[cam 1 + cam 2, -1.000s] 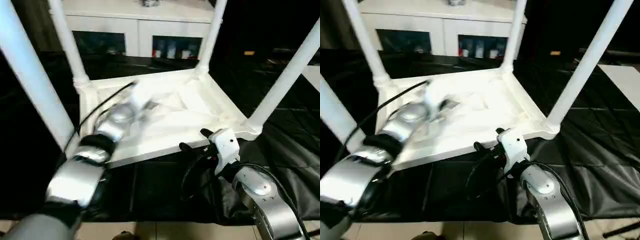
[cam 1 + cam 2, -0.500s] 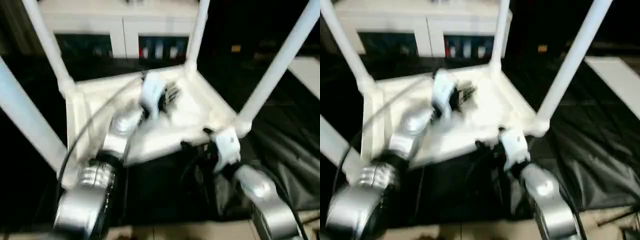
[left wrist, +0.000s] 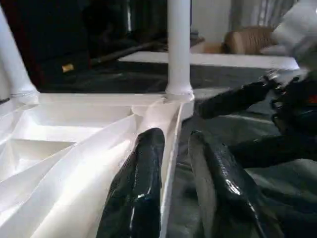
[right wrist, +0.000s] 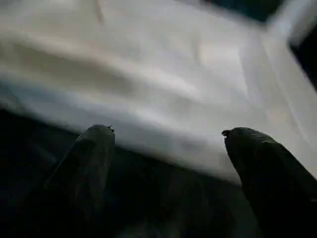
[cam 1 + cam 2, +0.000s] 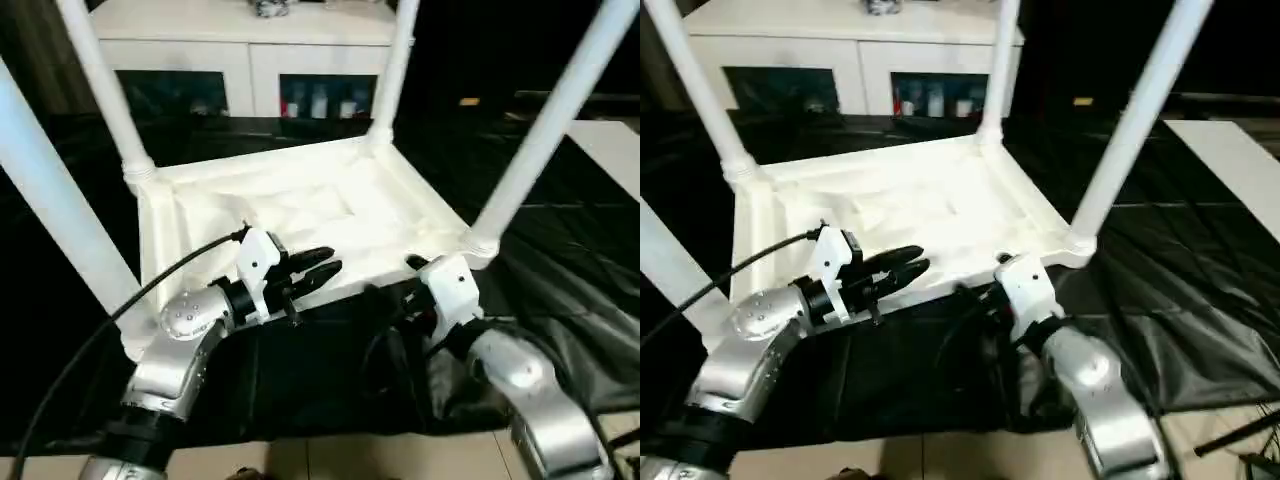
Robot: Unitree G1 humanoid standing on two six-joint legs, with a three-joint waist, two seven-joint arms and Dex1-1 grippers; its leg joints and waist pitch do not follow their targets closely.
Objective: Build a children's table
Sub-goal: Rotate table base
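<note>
The children's table stands upside down: its white ribbed tabletop (image 5: 300, 200) lies on a black sheet, and all of its legs rise from the corner sockets, among them the near-left leg (image 5: 50, 200), a far leg (image 5: 105, 90) and the near-right leg (image 5: 545, 130). My left gripper (image 5: 333, 262) points right along the tabletop's near rim. Its fingers (image 3: 143, 163) are open by a narrow gap, and the rim (image 3: 171, 129) runs on beyond that gap. My right gripper (image 5: 390, 277) is wide open just off the same near edge, its fingertips (image 4: 101, 139) facing the white edge (image 4: 163, 99) and holding nothing.
A white cabinet (image 5: 250, 60) with dark glass doors stands behind the table. The black sheet (image 5: 570, 290) covers the floor around it, and pale floor (image 5: 350, 455) shows at the near edge. A black cable (image 5: 170, 285) loops off my left forearm. A white surface (image 5: 610, 140) lies at far right.
My left arm has drawn back from over the middle of the tabletop to its near rim. The right arm has hardly moved. The camera has shifted.
</note>
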